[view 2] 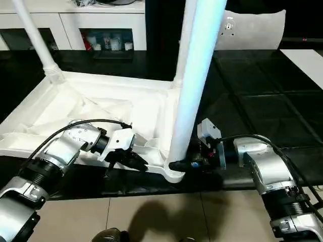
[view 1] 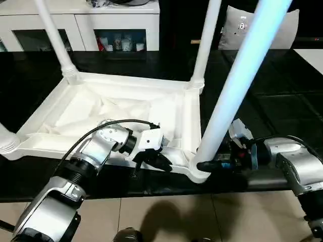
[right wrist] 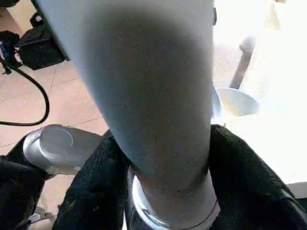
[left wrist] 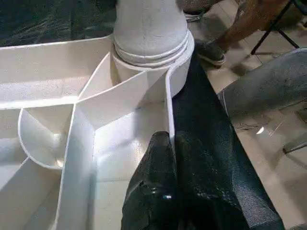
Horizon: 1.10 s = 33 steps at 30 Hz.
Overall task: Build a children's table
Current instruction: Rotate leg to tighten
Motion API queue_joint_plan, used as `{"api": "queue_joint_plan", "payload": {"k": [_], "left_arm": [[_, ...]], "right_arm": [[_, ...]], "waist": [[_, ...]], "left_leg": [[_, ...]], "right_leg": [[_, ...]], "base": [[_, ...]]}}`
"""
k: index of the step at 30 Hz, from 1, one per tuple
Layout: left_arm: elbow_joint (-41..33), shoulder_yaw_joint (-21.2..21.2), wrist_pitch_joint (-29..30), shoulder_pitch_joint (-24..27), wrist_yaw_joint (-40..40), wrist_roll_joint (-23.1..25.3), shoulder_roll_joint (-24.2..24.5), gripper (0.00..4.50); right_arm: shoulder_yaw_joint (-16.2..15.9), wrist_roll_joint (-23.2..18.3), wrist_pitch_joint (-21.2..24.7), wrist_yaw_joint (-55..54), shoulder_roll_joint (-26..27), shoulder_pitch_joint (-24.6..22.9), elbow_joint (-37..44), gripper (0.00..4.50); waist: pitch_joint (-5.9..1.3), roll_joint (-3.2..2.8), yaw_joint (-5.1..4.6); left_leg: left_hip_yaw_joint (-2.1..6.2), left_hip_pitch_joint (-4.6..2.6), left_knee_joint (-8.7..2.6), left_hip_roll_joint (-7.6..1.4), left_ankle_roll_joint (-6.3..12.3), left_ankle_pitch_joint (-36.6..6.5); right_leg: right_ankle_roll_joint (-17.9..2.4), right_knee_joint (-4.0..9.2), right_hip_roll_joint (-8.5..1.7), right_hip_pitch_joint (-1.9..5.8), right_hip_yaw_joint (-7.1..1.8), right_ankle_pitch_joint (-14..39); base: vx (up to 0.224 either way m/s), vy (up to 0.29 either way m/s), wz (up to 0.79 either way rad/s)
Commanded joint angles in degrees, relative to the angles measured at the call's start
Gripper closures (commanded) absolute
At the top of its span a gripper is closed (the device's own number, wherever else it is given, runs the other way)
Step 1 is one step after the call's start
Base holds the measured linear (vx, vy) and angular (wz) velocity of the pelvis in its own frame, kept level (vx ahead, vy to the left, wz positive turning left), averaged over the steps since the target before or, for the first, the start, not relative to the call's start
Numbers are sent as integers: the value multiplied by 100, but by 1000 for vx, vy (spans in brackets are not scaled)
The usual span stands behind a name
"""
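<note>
We see a white plastic table top (view 1: 126, 113) lying upside down on a black surface (view 1: 282, 101), ribbed underside facing up, w/ legs standing up from its corner sockets. The near-right leg (view 1: 237, 80) rises tall & tilts toward the upper right, its base seated in the near-right corner socket (view 1: 198, 171). Our right gripper (view 1: 207, 165) reaches in from the right & pinches that leg just above the socket; in the right wrist view the black fingers (right wrist: 91, 187) sit on either side of the leg, pressed against it. Our left gripper (view 1: 160, 160) rests at the near edge of the table top, just left of that corner; in the left wrist view its fingers (left wrist: 153, 191) are pressed together on the thin white rim wall, one finger inside the top & one outside. Two more legs stand at the far corners: far-left leg (view 1: 53, 38) & far-right leg (view 1: 204, 43). Another leg base (view 1: 6, 138) shows at the near-left corner, by the picture's edge. Behind the black surface stands a white cabinet (view 1: 75, 22) w/ glass doors. The near floor is beige tile (view 1: 166, 217). In the left wrist view a person's shoe (left wrist: 211, 51) shows on the floor beyond the corner.
</note>
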<state>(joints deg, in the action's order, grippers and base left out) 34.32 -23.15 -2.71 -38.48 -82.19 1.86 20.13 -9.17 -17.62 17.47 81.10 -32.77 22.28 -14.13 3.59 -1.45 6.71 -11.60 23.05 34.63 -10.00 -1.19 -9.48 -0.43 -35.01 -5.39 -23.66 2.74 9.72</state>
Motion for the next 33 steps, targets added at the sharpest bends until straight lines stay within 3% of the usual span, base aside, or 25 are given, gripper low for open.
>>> {"api": "queue_joint_plan", "payload": {"k": [1,5,9,13,17,21,23,24,27,30,33], "left_arm": [[-141,6,-105,-173,3,-84,-16,450],[-155,89,5,-146,85,-149,-107,450],[-237,258,516,-159,594,-205,-379,450],[-193,481,1062,-275,1446,-184,-796,450],[-36,689,1567,-439,2395,-122,-1263,450],[193,885,1877,-653,3521,70,-1726,450],[197,905,1890,-671,3722,152,-1797,450],[170,897,1872,-661,3760,184,-1815,450],[1,865,1933,-553,3768,207,-1814,450],[-110,809,1922,-459,3672,199,-1740,450],[-180,725,1759,-365,3372,161,-1539,450]], "right_arm": [[-101,-50,67,177,-27,-82,113,244],[-83,-191,196,143,65,-130,226,248],[43,-333,608,-546,433,-181,453,250],[284,-50,882,-1951,1036,-40,319,250],[460,256,1094,-3096,1538,135,204,251],[783,704,1298,-4856,2261,336,36,252],[849,776,1242,-5177,2428,367,2,252],[873,778,1089,-5222,2487,376,-24,252],[1019,710,833,-5233,2594,390,-37,184],[1071,666,845,-5199,2581,357,48,148],[968,661,585,-4728,2303,282,48,127]], "waist": [[-461,87,-24],[-459,96,-23],[-447,108,-26],[-420,101,-122],[-437,99,-273],[-463,115,-424],[-484,109,-427],[-495,109,-419],[-509,93,-399],[-500,70,-398],[-482,58,-400]], "left_leg": [[140,-190,-393,-337,293,-1273],[139,-193,-393,-339,297,-1271],[134,-184,-399,-332,290,-1237],[166,-198,-425,-303,52,-1486],[184,-165,-434,-270,-28,-1437],[168,-128,-388,-224,88,-1269],[157,-125,-369,-215,186,-1124],[151,-113,-362,-217,265,-987],[139,-111,-348,-226,465,-705],[142,-121,-352,-239,528,-731],[147,-139,-369,-254,456,-978]], "right_leg": [[-1320,408,-334,255,-185,1396],[-1313,411,-333,252,-186,1430],[-1293,413,-330,246,-190,1500],[-1093,480,-337,217,-186,2122],[-1037,480,-315,237,-169,2011],[-1104,485,-309,259,-169,1702],[-1091,487,-299,270,-170,1568],[-1115,472,-297,282,-174,1339],[-1275,410,-272,297,-170,721],[-1365,404,-273,301,-164,637],[-1376,429,-286,307,-166,855]], "base": [[0,0,0],[0,0,0],[0,0,0],[0,0,0],[0,0,0],[0,0,0],[0,0,0],[0,0,0],[0,0,0],[0,0,0],[0,0,0]]}}
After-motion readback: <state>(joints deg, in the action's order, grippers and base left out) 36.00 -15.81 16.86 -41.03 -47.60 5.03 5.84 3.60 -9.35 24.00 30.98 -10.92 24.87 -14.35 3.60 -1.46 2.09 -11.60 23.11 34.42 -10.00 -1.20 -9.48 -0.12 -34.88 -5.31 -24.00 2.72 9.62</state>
